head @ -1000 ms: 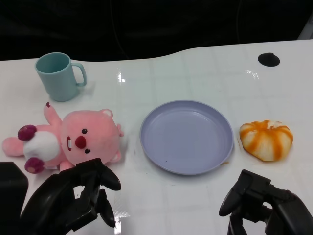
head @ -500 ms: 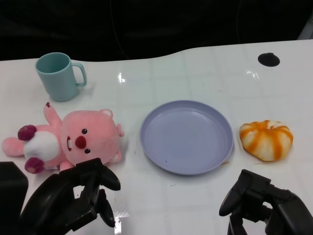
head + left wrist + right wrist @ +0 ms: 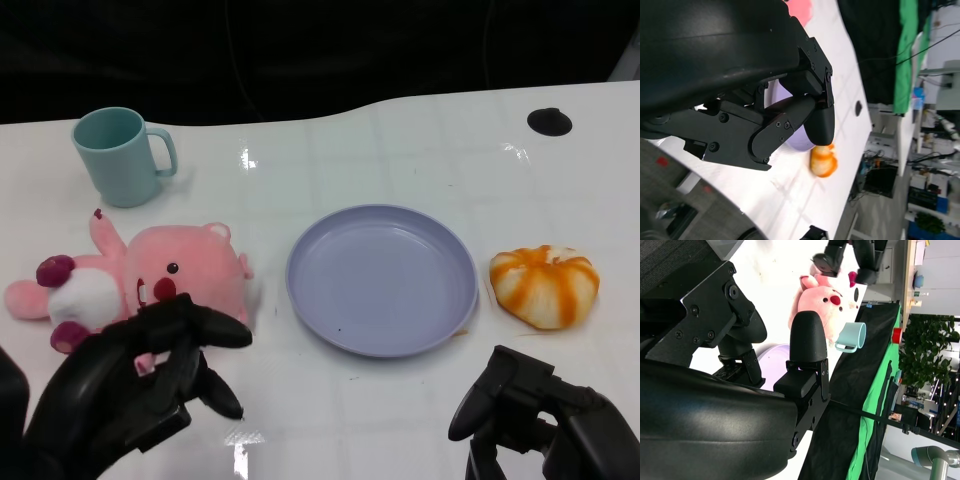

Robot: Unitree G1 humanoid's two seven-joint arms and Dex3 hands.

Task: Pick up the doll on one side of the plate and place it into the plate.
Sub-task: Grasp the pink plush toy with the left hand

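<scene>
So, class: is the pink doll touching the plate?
Apart. The head view shows a strip of bare white table between the pink doll and the rim of the plate.

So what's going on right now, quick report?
Left hand open, fingers in front of the pink doll. Right hand idle, empty. Doll beside the plate, not lifted. Nothing in the way.

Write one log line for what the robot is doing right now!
left hand: open, in front of pink doll | right hand: closed, idle | plate: holds nothing
</scene>
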